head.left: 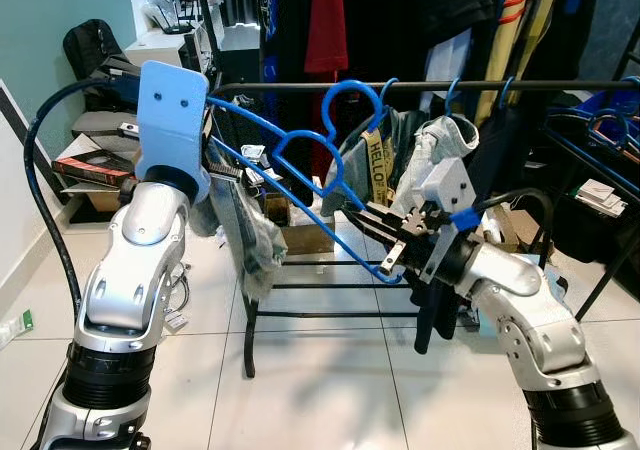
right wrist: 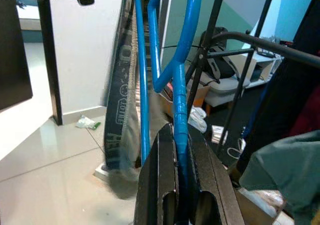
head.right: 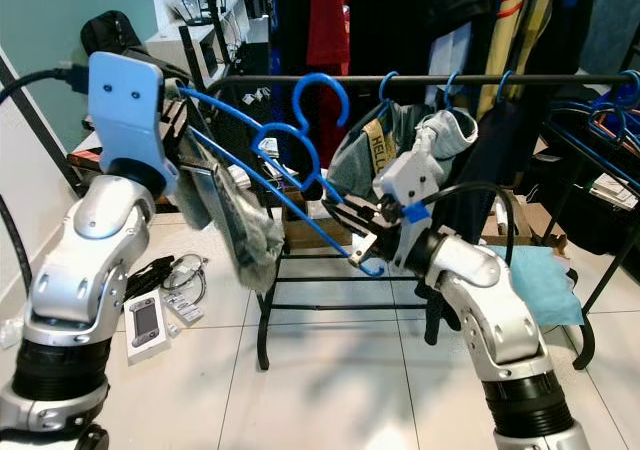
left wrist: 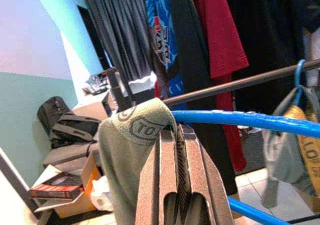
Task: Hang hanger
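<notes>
A blue plastic hanger (head.left: 300, 165) carries a grey-green garment (head.left: 255, 230) and is held slanting between my two grippers. My left gripper (left wrist: 176, 135) is shut on the garment's edge by the hanger's upper left end, where the cloth (left wrist: 135, 130) wraps the arm. My right gripper (right wrist: 177, 135) is shut on the lower right end (head.left: 345, 208). The hanger's hook (head.left: 350, 95) stands at the height of the black rail (head.left: 500, 86), close in front of it. I cannot tell whether the hook is over the rail.
Other blue hangers (head.left: 455, 95) with clothes (head.left: 430, 140) hang on the rail to the right, with dark garments (head.left: 400, 20) behind. A low black rack frame (head.left: 300, 315) stands below. Shelves (head.left: 100, 140) are at the left and small items (head.right: 150, 315) lie on the tiled floor.
</notes>
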Controlling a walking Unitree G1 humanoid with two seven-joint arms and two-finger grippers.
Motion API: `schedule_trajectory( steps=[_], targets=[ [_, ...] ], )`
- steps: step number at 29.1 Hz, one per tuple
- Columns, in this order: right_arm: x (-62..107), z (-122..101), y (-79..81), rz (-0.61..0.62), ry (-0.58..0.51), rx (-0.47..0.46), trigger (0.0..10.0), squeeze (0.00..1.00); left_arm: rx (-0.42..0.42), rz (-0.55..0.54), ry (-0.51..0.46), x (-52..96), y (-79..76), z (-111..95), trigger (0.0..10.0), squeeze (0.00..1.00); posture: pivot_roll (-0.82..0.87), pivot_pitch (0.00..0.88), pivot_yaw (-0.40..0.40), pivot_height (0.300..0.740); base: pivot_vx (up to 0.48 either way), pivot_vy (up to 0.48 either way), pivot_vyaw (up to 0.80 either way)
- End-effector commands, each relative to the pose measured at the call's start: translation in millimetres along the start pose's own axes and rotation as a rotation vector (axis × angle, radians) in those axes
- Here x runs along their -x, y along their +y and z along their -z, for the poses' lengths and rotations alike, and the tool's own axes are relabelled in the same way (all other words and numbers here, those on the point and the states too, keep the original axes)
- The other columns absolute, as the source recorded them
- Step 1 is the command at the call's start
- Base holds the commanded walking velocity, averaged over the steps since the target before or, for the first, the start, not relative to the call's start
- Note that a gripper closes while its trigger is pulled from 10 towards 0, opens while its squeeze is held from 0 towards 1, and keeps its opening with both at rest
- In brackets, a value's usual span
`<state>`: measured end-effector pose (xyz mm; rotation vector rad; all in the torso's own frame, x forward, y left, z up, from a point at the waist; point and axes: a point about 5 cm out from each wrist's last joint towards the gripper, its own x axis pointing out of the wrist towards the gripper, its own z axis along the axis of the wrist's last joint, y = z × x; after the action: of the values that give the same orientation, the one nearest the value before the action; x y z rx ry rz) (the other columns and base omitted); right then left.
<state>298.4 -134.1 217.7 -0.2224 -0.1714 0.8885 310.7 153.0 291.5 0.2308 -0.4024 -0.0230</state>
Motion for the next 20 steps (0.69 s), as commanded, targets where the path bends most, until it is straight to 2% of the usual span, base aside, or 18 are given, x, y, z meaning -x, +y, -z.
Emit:
schedule_trajectory(
  steps=[1, 5, 6, 8, 11, 15, 18, 20],
  targets=[
    [-3.0, 6.4, 4.9, -0.022, 0.03, 0.004, 10.0, 0.0, 0.007, 0.058, -0.05, 1.5, -7.3, -7.9, 0.0, 0.0, -0.05, 0.0, 0.035, 0.74, 0.0, 0.0, 0.0],
    [-3.1, 6.5, 4.8, -0.021, 0.031, 0.004, 10.0, 0.0, 0.01, 0.071, -0.054, 1.7, -8.9, -8.3, 0.0, 0.0, -0.05, 0.0, 0.035, 0.74, 0.0, 0.0, 0.0],
    [-3.1, 7.4, 3.2, -0.011, 0.037, 0.005, 10.0, 0.0, 0.018, 0.178, -0.088, 5.7, -21.5, -12.8, 0.0, 0.0, -0.04, 0.0, 0.033, 0.74, 0.0, 0.0, 0.0],
    [-3.1, 7.4, 3.2, -0.011, 0.037, 0.005, 10.0, 0.0, 0.018, 0.178, -0.088, 5.7, -21.5, -12.8, 0.0, 0.0, -0.04, 0.0, 0.033, 0.74, 0.0, 0.0, 0.0],
    [-3.2, 10.0, 2.7, -0.008, 0.052, 0.006, 10.0, 0.0, -0.017, 0.32, -0.119, 13.1, -36.4, -15.1, 0.0, 0.0, -0.04, 0.0, 0.032, 0.74, 0.0, 0.0, 0.0],
    [-3.3, 11.3, 3.1, -0.01, 0.059, 0.007, 10.0, 0.0, -0.033, 0.334, -0.122, 14.0, -36.9, -14.9, 0.0, 0.0, -0.04, 0.0, 0.032, 0.74, 0.0, 0.0, 0.0],
    [-2.6, 14.9, 3.9, -0.016, 0.081, 0.011, 10.0, 0.0, -0.07, 0.309, -0.121, 11.4, -25.9, -13.9, 0.0, 0.0, -0.04, 0.0, 0.03, 0.74, 0.0, 0.0, 0.0],
    [-2.6, 14.9, 3.9, -0.016, 0.081, 0.011, 10.0, 0.0, -0.07, 0.309, -0.121, 11.4, -25.9, -13.9, 0.0, 0.0, -0.04, 0.0, 0.03, 0.74, 0.0, 0.0, 0.0]
  ],
)
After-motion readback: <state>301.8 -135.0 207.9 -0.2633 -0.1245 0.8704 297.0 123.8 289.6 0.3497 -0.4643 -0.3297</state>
